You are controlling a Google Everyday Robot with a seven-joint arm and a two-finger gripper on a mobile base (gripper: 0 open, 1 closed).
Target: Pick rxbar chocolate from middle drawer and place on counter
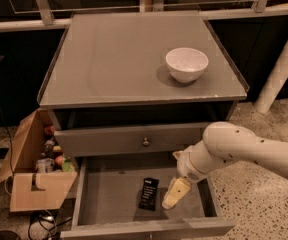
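Dim warm light; pincer (pixel 176 194) over open middle drawer (pixel 109 199) casts soft shadow.

The single white arm (pixel 264 151) comes in from the right, lower than the tabletop (pixel 109 59) and forward of its front edge. It slopes down and leftward to a bulky rounded wrist (pixel 191 165). From the wrist the pale claw (pixel 175 194) points down and to the left, well below the front edge, nearer the front-right corner than the front-left.
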